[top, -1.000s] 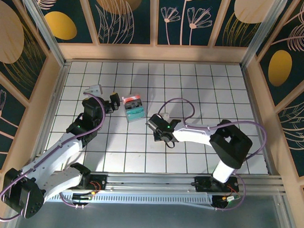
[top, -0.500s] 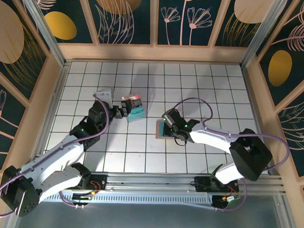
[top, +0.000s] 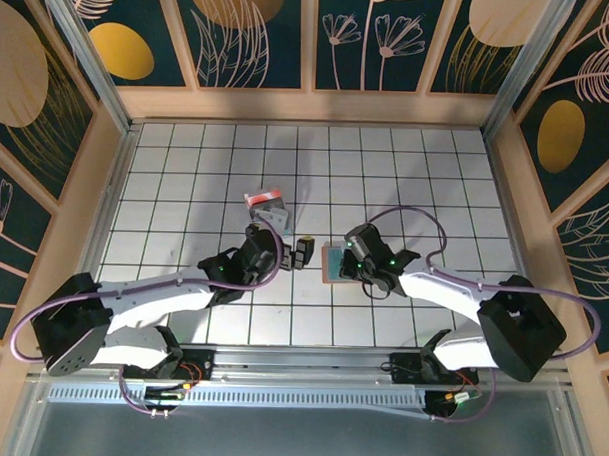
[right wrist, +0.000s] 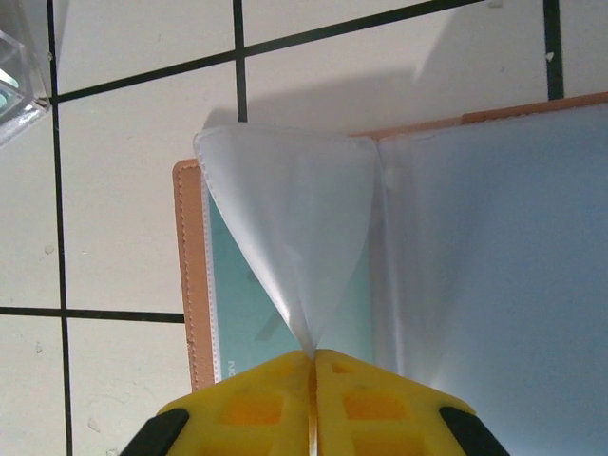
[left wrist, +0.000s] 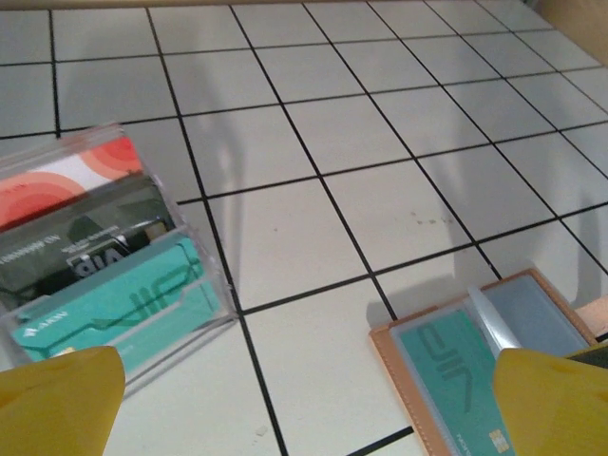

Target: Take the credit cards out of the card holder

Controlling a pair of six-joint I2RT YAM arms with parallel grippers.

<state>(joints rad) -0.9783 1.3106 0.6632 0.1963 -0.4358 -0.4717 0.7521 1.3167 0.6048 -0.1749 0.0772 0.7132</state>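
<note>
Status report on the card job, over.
Left gripper open, hovering. Right gripper shut on clear sleeve of card holder. Teal card inside. Clear box nearby, not blocking.

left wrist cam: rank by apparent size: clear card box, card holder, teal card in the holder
1-2. clear card box and card holder: unsure; the holder runs off the frame's edge, so only part shows.
3. teal card: smallest, lying inside the holder.

The card holder point(top: 333, 261) lies open on the worktop point(top: 436, 193) near its middle, with a card point(left wrist: 451, 366) in the half nearer the left edge. The clear box point(top: 268, 209) stands apart, toward the far-left corner. The left tool point(top: 295, 254) sits between them.
</note>
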